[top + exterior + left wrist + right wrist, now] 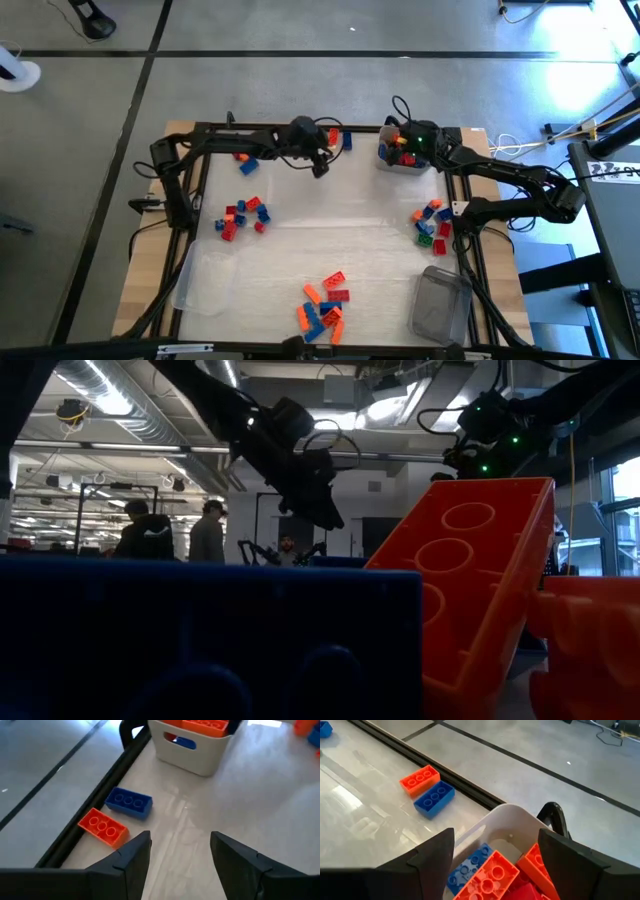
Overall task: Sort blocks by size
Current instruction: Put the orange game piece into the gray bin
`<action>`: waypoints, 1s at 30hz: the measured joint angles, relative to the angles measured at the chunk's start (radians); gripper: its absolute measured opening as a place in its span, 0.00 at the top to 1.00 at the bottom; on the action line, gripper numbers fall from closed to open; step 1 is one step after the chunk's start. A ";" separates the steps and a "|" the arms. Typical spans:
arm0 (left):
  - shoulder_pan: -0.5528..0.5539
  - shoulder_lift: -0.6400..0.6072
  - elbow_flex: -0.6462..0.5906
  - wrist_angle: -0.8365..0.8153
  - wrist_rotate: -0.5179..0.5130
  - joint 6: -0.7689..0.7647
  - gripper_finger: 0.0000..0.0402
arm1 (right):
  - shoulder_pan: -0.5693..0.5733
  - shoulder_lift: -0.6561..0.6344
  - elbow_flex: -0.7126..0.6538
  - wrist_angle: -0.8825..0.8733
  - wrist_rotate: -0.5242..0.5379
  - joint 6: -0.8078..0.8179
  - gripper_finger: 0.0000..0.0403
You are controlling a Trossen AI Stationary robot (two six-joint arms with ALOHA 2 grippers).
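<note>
The right gripper (408, 143) hangs over the white tub (402, 160) at the far right of the table, its jaws spread wide and holding nothing; the right wrist view shows orange, blue and red blocks (487, 870) piled in the tub directly beneath the fingers. It looks as if a drop into the tub is the step in hand. The left gripper (320, 168) hovers near the far edge at mid-table, jaws parted and empty, with an orange block (103, 826) and a blue block (129, 802) lying side by side just ahead of it against the table frame.

More blocks lie in loose clusters: one at the left (243, 215), one at the right (432, 222), one at the near edge (323, 305) (a clear tub (440, 305) sits close to that last group).

To do this well, the right arm should lift straight up clear of the tub rim before swinging away, so the fingers do not snag the wall or tip the pile. The left arm would do best to centre on one block of the pair, gripping across its short sides, without nudging its neighbour
</note>
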 joint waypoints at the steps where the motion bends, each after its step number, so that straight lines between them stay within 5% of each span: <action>1: 0.006 0.007 0.000 0.015 -0.004 -0.003 0.52 | 0.000 0.000 0.000 0.001 0.000 -0.001 0.29; 10: 0.077 0.083 0.110 -0.061 -0.075 -0.045 0.52 | 0.000 0.000 0.000 0.003 0.000 -0.019 0.29; 23: 0.159 0.302 0.394 -0.278 -0.063 -0.081 0.52 | 0.000 0.000 0.000 -0.002 -0.001 -0.031 0.29; 30: 0.181 0.379 0.449 -0.295 -0.014 -0.105 0.52 | 0.000 0.000 0.000 -0.008 -0.001 -0.032 0.29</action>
